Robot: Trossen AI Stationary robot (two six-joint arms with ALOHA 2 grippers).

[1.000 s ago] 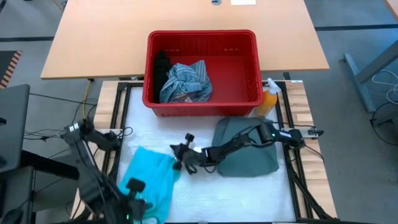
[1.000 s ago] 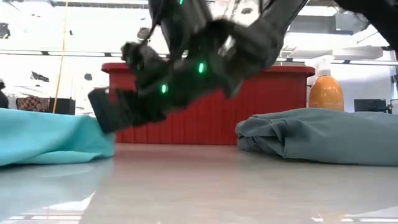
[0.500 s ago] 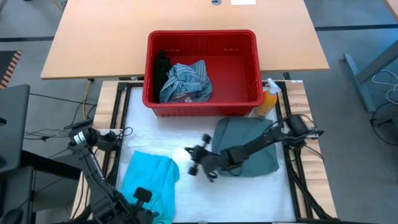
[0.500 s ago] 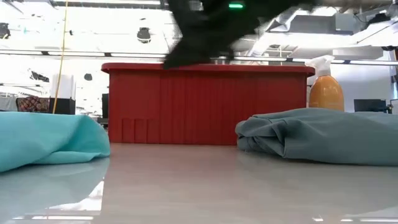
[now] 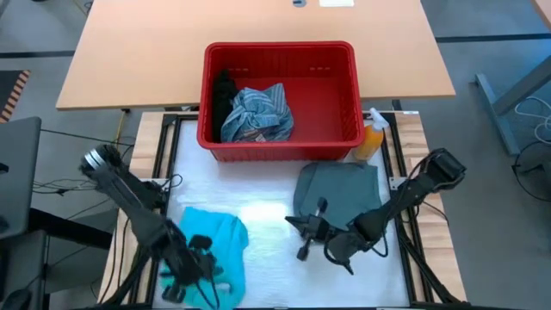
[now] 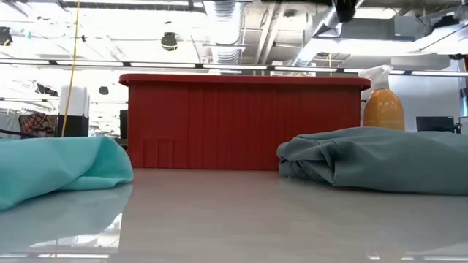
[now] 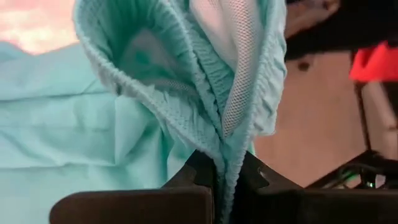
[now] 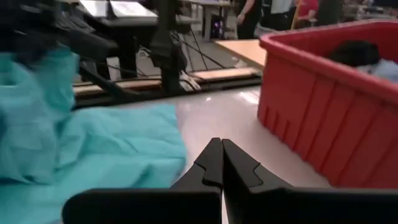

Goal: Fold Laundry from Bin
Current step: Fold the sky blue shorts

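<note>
Left gripper (image 7: 219,177) pinches the teal garment's (image 5: 211,245) elastic waistband. Right gripper (image 8: 221,163) pressed together, empty; red bin (image 8: 323,112) beyond it.

Bin (image 5: 280,60) sits at the back centre of the bench (image 5: 258,211), with a striped cloth (image 5: 258,112) and a dark garment (image 5: 225,90) inside at its left. Spray bottle (image 5: 370,138) just beside the bin's right front corner. Folded garment (image 5: 340,194) in front of the bin, right of centre. Second garment (image 5: 215,245) front left, left claw (image 5: 185,280) on it. Right claw (image 5: 306,241) between the two garments.
</note>
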